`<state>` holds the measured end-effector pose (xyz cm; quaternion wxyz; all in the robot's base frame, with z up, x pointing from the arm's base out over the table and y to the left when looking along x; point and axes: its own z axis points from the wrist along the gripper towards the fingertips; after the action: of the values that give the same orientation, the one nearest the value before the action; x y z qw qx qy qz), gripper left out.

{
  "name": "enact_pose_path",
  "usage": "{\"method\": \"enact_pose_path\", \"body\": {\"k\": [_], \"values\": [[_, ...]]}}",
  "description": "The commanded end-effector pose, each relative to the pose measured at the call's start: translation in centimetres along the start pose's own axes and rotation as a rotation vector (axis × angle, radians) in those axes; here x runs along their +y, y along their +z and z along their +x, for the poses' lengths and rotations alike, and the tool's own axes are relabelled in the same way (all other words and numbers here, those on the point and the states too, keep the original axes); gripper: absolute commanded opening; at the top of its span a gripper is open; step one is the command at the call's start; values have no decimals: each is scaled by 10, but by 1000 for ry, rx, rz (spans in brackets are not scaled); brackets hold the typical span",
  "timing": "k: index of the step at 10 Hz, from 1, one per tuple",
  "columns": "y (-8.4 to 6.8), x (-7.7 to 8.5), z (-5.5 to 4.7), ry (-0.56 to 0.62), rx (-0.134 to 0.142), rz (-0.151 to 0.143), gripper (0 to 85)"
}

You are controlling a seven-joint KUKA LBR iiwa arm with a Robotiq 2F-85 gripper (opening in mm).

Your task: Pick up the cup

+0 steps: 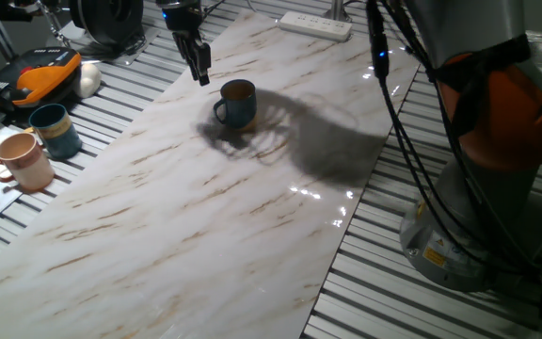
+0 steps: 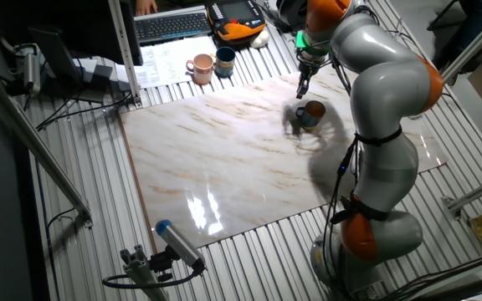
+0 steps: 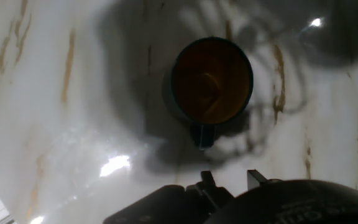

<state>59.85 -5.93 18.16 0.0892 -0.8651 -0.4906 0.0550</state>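
Navy ceramic with an orange-tan inside: that is the cup [image 1: 237, 103] I am after, standing upright on the marbled surface [image 1: 186, 217], its loop handle turned toward the near-left in one fixed view. In my hand view its mouth sits a little above centre and the handle points to about six o'clock, toward my fingers at the bottom edge.

My tool [image 1: 198, 59] hangs above the surface at about ten o'clock from the cup in that fixed view, apart from it and holding nothing. Its fingers look close together, but how wide they stand I cannot tell (the hand view shows only dark stubs).

I judge this to be the approach step: nothing is grasped yet. Next I need to come over the rim, make sure the fingers are spread enough to straddle one wall, then descend and close. The handle lying on my side may get in the way, so I would pick a stretch of rim clear of it.

Teal mug [image 1: 56, 128] and pinkish-tan mug [image 1: 24, 160] sit close together at nine o'clock; they are not mine.
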Motion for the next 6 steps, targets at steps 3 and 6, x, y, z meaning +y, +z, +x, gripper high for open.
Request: {"method": "enact_pose_path", "body": {"k": [3, 6], "values": [[-2, 1, 0, -29, -20, -2, 340], [-4, -2, 0, -159, -59, -106, 340]]}}
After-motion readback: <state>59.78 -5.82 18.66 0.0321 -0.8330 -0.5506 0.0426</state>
